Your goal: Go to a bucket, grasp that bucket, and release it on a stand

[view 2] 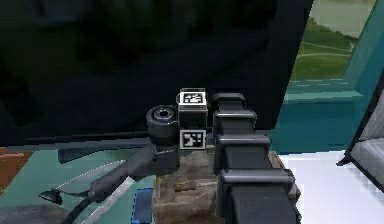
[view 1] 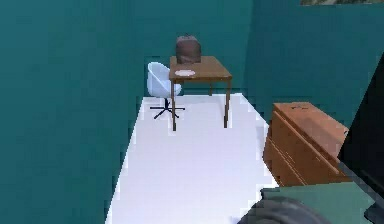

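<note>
A dark brown rounded thing (view 1: 187,47) stands on a wooden table (view 1: 212,74) at the far end of the room; I cannot tell if it is a bucket. A low wooden cabinet (view 1: 303,145) lines the forward view's right. In the arm side view the arm (view 2: 245,160) rises from the bottom edge with its two marked white squares (view 2: 192,118). Left of them is the gripper (view 2: 92,186), its thin fingers slanting down to the left over a teal and brown surface (view 2: 30,175). I cannot tell whether it holds anything.
A white swivel chair (view 1: 160,85) stands left of the table, and a white plate (view 1: 185,72) lies on it. A big black screen (view 2: 120,60) stands close behind the gripper. White floor (view 1: 190,160) runs between teal walls toward the table. A window (view 2: 340,50) is at the arm side view's right.
</note>
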